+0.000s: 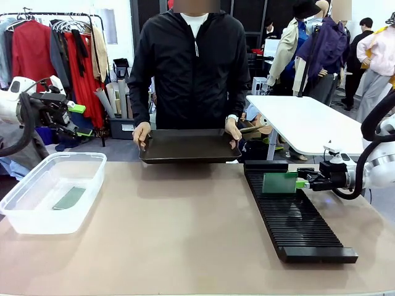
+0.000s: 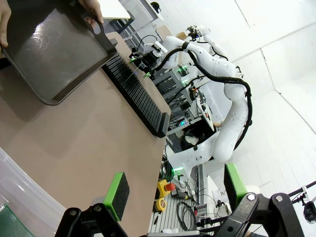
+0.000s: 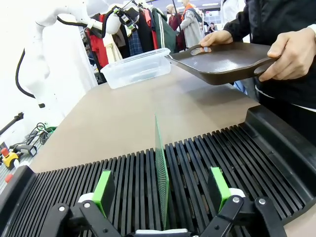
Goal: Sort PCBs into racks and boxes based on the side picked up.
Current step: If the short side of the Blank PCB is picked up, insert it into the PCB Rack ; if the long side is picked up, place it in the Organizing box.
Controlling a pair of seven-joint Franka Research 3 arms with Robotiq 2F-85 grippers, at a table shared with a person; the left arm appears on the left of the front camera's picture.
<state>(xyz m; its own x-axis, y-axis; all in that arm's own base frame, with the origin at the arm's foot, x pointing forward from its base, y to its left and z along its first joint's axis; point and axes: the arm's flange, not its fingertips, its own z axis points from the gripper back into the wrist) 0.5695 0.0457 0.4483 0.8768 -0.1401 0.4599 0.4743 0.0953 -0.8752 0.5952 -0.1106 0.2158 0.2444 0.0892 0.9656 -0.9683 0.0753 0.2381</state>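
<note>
A green PCB [image 1: 279,182] stands on edge in a slot near the far end of the long black rack [image 1: 295,219]. My right gripper [image 1: 307,182] is at its right edge. In the right wrist view the PCB [image 3: 159,148] rises between the green pads [image 3: 104,190], which stand wide apart and clear of it, so the right gripper [image 3: 162,186] is open. Another PCB [image 1: 69,198] lies flat in the clear box [image 1: 24,213] at the left. My left gripper [image 1: 79,120] hangs open and empty above and behind the box; its fingers [image 2: 117,194] frame the table's edge and equipment beyond it.
A person at the far side holds a shallow black tray [image 1: 188,148] by both handles, just above the table's far edge. The tan table [image 1: 179,228] lies bare between box and rack. A white table [image 1: 302,120] stands behind at the right.
</note>
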